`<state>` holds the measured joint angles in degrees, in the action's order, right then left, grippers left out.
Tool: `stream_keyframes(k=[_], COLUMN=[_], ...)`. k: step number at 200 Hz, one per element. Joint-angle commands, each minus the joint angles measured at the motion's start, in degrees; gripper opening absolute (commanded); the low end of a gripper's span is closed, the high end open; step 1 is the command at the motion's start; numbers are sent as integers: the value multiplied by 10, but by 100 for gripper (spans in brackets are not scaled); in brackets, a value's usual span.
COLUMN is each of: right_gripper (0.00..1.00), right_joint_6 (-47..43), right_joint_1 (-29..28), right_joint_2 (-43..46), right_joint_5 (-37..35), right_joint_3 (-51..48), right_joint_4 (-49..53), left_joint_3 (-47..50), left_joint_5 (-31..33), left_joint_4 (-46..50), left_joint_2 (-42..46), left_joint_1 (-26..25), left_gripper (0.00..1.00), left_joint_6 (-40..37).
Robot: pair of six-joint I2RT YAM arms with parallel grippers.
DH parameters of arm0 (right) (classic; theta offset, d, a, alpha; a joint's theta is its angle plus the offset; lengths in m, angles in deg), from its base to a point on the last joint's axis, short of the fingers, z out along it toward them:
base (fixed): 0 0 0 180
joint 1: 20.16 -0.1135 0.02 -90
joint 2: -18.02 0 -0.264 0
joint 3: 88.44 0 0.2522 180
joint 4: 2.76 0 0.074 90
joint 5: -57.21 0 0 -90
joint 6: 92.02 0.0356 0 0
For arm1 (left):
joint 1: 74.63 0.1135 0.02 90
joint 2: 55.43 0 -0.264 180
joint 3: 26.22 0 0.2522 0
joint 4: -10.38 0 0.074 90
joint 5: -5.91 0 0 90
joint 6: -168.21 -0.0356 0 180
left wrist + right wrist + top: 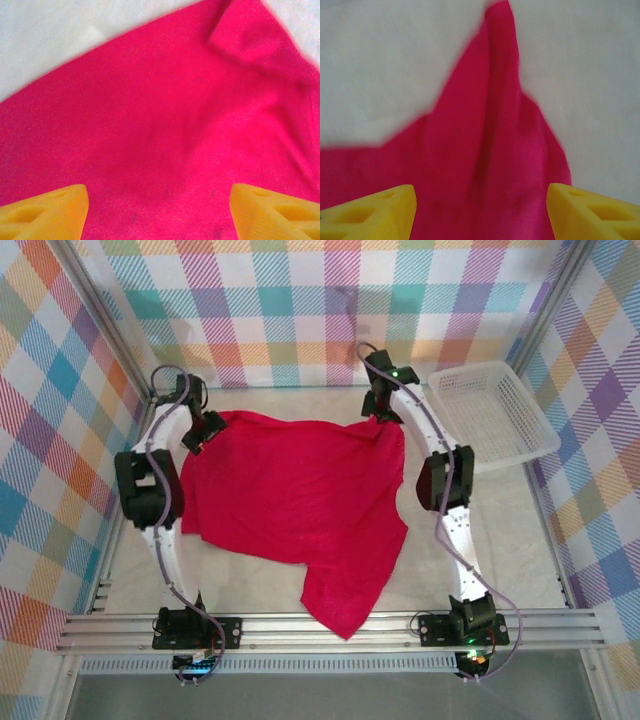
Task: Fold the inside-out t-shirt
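Observation:
The inside-out t-shirt (300, 490), plain crimson red, lies spread across the middle of the pale table, with one flap trailing toward the near edge. My left gripper (200, 435) sits over its far left corner. In the left wrist view the yellow fingertips (55, 212) stand wide apart above flat red cloth (165, 125), so the left gripper (159, 212) is open. My right gripper (378, 412) is at the far right corner. In the right wrist view the right gripper (480, 212) is open too, over a ridged fold of the shirt (490, 150).
A white mesh basket (492, 412) stands at the back right, beside the right arm. Checked cloth walls close in the back and both sides. A metal rail (330, 628) runs along the near edge, and the shirt's lower flap reaches it.

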<state>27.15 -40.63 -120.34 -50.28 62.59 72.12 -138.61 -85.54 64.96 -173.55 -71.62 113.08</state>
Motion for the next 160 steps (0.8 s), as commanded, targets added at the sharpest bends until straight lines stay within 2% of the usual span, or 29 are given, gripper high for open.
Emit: stream_keyframes(k=[1,29,44,61,89,102,133,160], right_gripper=[69,65,62,57,54,50,50,49], right_joint_6=[70,145,185,216,203,195,174,143], right_joint_1=[-46,-90,-109,-113,-99,-86,-48,-9], right_joint_2=[146,298,350,376,355,342,341,355], right_joint_5=[127,199,224,224,169,164,152,117], right_joint_3=[-195,-470,-581,-660,-687,-701,-745,-744], right_joint_4=[-59,-195,-256,-282,-242,-235,-212,-177], left_joint_3=[128,265,310,328,377,415,540,620], left_joint_5=[-77,-156,-161,-151,-150,-148,-143,-132], left_joint_4=[-92,-164,-186,-173,-174,-179,-201,-191], left_joint_2=[100,121,121,116,138,163,262,370], left_joint_1=[-32,-53,-53,-53,-53,-53,-55,-55], left_gripper=[74,72,71,71,70,70,70,71], left_joint_6=[23,36,35,23,22,34,72,92])
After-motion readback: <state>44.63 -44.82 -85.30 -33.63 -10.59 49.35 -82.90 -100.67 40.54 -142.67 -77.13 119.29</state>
